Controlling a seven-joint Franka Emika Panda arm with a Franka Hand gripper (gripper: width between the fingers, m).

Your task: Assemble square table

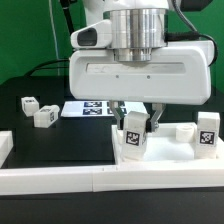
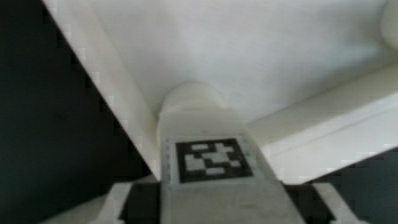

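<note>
Nearest the exterior camera, in front of the gripper (image 1: 137, 126), ran a white border bar (image 1: 60, 180). Just behind the bar the gripper hung with its jaws narrowed on a leg (image 1: 133, 143), which stood upright with its tag facing out. In the wrist view the leg ran out from between the fingers (image 2: 139, 205) toward a broad white face that I took for the panel (image 2: 107, 60). Whether its rounded end touched that face I could not tell, and a round socket showed. The step looked like seating this leg in a corner socket. That would go best with the leg kept square to the panel, its tip centred over the hole before any pressing, and the grip firm enough to stop twisting. A leg (image 1: 207, 130) already set in the panel's corner stood to the exterior view's right of the gripper. Farther back, two spare legs (image 1: 44, 116) lay to the exterior view's left of the gripper, and the marker board (image 1: 95, 108) lay behind it.
</note>
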